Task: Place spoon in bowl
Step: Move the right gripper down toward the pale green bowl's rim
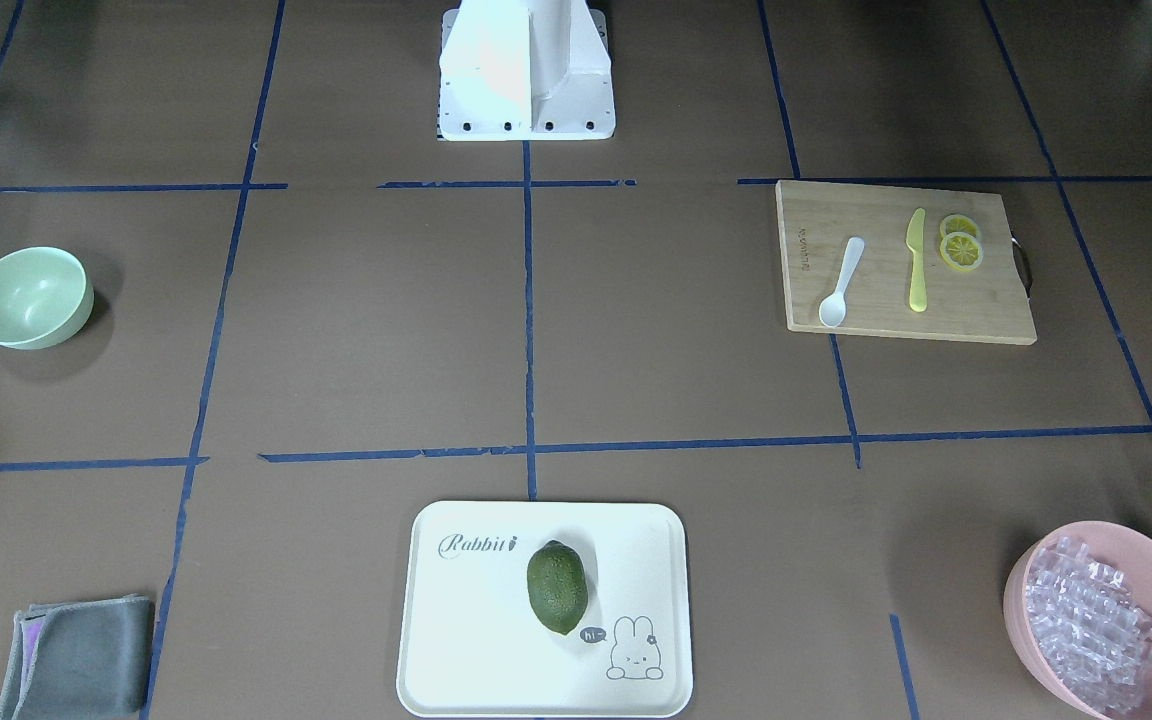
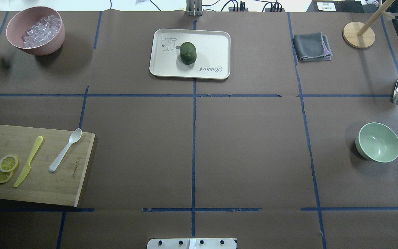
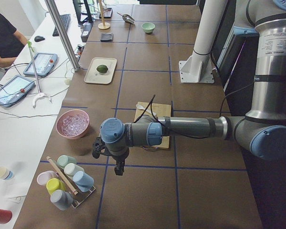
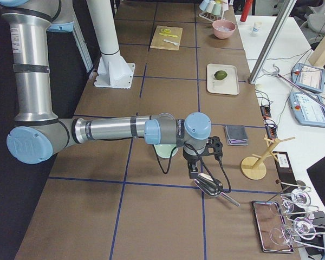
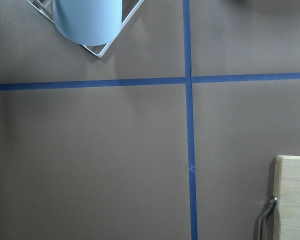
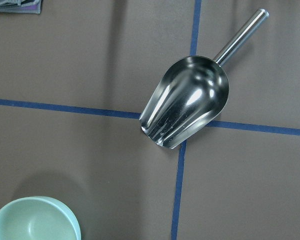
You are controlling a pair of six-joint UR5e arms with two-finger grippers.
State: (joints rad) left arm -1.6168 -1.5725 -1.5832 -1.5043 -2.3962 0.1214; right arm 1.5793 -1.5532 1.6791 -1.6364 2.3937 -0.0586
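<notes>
L gripper: hangs over bare table just off the handle end of the cutting board. Shows only in the side view, but the jaws are wide open. Holds nothing visible.
Lemon slices: two, overlapping, on the board near its handle end.
Knife: yellow plastic, on the board between the slices and the spoon. Not the target.
Spoon: white plastic, lies flat on the board beside the knife and clear of it. Head is toward the board's far corner, handle slants back toward the robot.
Handling: prob. very light, stiff, smooth. Sits low on the wood, so there's little to grab.
Grip: best guess is mid-handle, pinched across its width, w/ the jaws set narrow and the tips down at the board. Head is rounded and likely slips.
Risk: could skid or flip when pinched. Knife is close, so approach from the side away from it.
Bowl: mint green, empty, upright. Well apart from the board, on the opposite side of the table.
Scoop: metal, beyond the bowl from the board.
R gripper: above the bowl/scoop area, far from the board. It's wide open.
</notes>
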